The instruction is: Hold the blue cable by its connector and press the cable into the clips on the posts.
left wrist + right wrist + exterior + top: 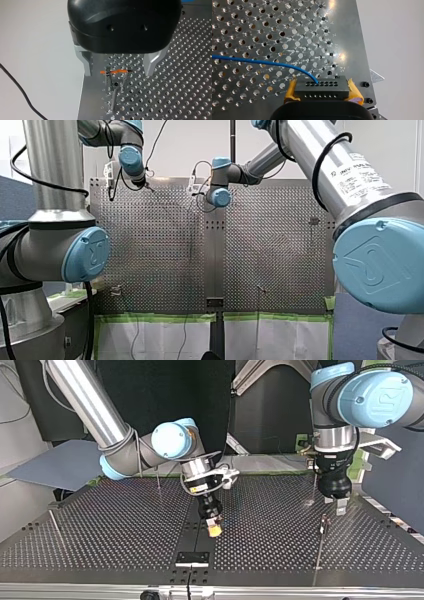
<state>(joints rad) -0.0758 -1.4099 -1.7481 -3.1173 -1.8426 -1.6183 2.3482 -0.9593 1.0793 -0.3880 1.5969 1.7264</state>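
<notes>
R gripper [322, 91] is shut on the connector [322, 88], yellow pads [290, 90] clamped on its two short ends, so the task's thing is in hand. The blue cable [262, 61] leaves the connector's far face, bends, and runs off sideways low over the perforated table [249, 27]. Its long axis is approx parallel to the line between my pads. It's cut off at the frame edge, so I can't say where it ends.

L gripper [118, 73] holds nothing. Its metal fingers [88, 65] are spread wide, hovering w/ a clip post [113, 96] below & between them. An orange bit lies across the clip [117, 74].

In the top view that post stands well apart from the connector, toward the view's right. So L arm is nearer the clip, while R arm has the cable. My guess is the next move carries the connector toward that post.

The cable barely shows in the front & top views. Other posts away from the connector are too thin to make out any clips.
</notes>
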